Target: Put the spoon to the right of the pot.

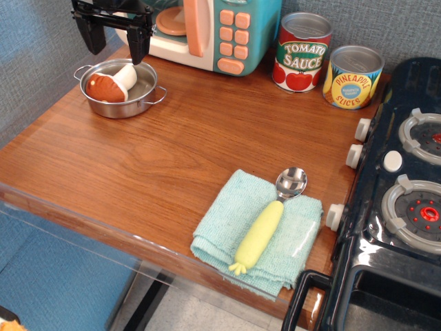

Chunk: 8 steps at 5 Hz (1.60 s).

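My gripper [114, 38] is black all over. The pot [121, 89] is shiny silver steel and holds a toy mushroom [110, 84] with a reddish-brown cap and a white stem. The spoon [270, 218] has a silver bowl and a pale yellow-green handle, and the cloth [227, 221] is light aqua. The table [138, 165] is warm brown wood grain. The toy microwave [213, 31] is teal and cream with peach buttons. One can [302, 53] has a green label with red tomatoes, the other can [352, 77] a yellow label with a blue patch. The stove [400, 200] is black with grey rings and white knobs.

End effector [114, 38] top cropped
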Tool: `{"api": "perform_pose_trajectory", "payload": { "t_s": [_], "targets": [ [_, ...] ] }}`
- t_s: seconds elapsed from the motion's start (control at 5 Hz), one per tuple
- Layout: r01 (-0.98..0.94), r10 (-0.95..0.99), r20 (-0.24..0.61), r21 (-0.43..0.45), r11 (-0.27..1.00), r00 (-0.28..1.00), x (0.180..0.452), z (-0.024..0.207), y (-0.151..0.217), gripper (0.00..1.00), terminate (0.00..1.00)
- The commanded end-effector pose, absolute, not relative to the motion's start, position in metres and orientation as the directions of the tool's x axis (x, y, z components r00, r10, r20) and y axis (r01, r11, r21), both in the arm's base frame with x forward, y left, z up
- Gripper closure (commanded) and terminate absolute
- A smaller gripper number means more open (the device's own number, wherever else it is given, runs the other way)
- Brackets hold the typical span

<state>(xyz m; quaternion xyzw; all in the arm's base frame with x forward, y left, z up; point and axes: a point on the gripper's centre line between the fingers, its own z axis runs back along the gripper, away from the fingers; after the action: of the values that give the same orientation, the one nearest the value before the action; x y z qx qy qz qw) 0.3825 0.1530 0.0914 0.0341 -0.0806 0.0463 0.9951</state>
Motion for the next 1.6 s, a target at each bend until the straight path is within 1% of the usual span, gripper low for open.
{"api": "perform_pose_trajectory", "payload": {
  "t_s": [0.0,0.2,0.4,0.6,0.8,1.0,1.2,1.4],
  "targets": [
    [-0.098,0.087,0.164,0.060,0.993,0.983,0.383,0.091,0.153,0.00,0.00],
    [-0.032,0.021,0.204,0.052,0.998,0.979,0.376,0.103,0.115,0.00,0.00],
    [0.050,-0.061,0.247,0.051,0.997,0.967,0.362,0.115,0.066,0.00,0.00],
    [0.128,-0.130,0.260,0.023,0.991,0.957,0.334,0.121,0.018,0.00,0.00],
    [0.223,-0.221,0.240,0.021,0.975,0.945,0.297,0.103,-0.030,0.00,0.00],
    [0.268,-0.268,0.226,0.029,0.963,0.937,0.266,0.077,-0.078,0.00,0.00],
    [0.303,-0.306,0.219,0.044,0.952,0.927,0.249,0.065,-0.098,0.00,0.00],
    [0.323,-0.331,0.215,0.072,0.944,0.919,0.241,0.056,-0.109,0.00,0.00]
  ]
}}
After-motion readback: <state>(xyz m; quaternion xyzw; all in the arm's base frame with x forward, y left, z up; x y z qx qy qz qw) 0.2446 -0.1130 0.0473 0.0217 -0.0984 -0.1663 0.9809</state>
